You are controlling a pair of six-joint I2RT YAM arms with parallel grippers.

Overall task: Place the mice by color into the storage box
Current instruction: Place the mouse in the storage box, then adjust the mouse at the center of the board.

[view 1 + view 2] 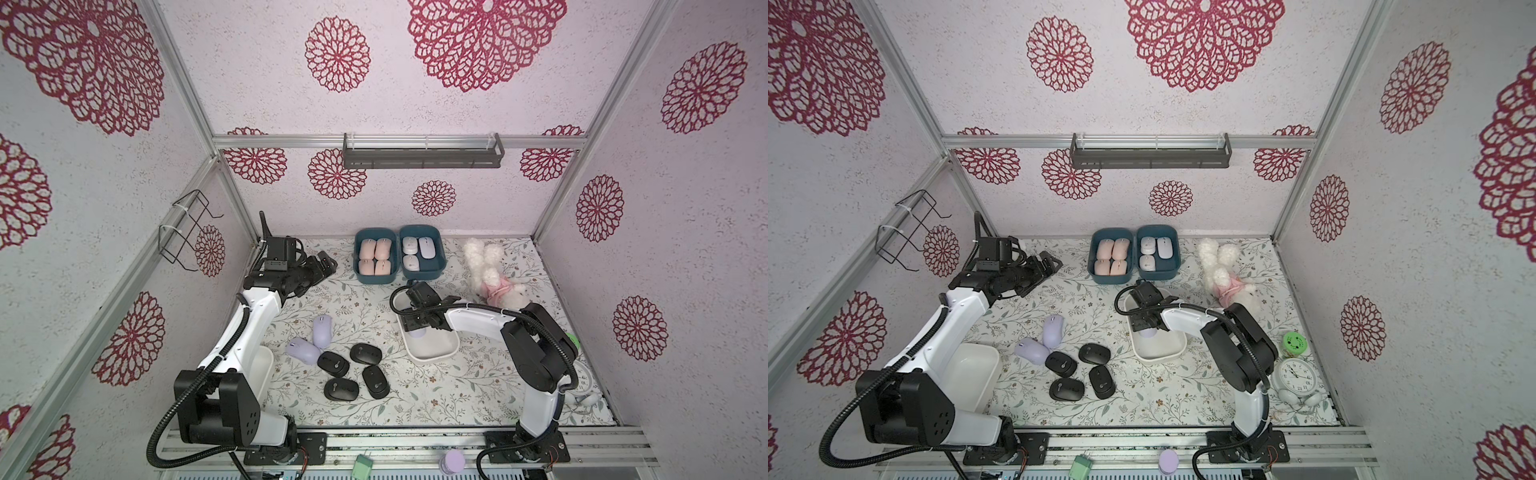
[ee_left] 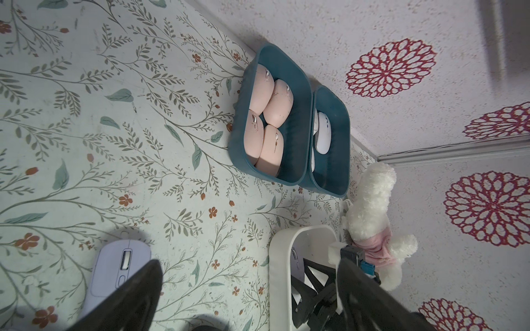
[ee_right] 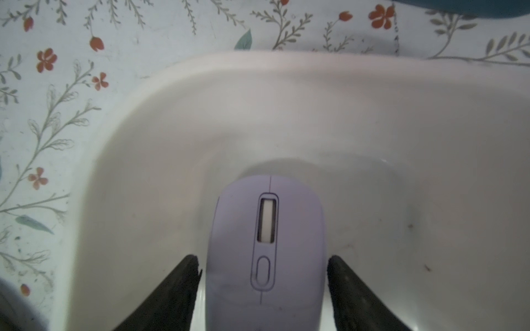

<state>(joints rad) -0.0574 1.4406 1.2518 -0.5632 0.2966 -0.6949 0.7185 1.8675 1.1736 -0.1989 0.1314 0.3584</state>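
Note:
A lilac mouse [image 3: 266,243] lies in the white tray [image 3: 372,114] between the fingers of my right gripper [image 3: 262,263], which stands open with a thin gap on each side. In both top views this gripper [image 1: 419,326] hangs over the tray [image 1: 432,353]. Two more lilac mice [image 1: 322,330] [image 1: 303,350] and several black mice [image 1: 365,353] lie loose mid-table. One teal storage box [image 1: 376,279] holds several peach-pink mice [image 1: 376,249]; its twin [image 1: 422,275] holds three pale mice [image 1: 428,247]. My left gripper [image 1: 328,264] is open and empty at the back left.
A fluffy white plush toy [image 1: 494,270] lies at the back right. A second white tray [image 1: 976,374] sits under my left arm. An alarm clock [image 1: 1296,374] and a green round object [image 1: 1293,343] sit by the right wall.

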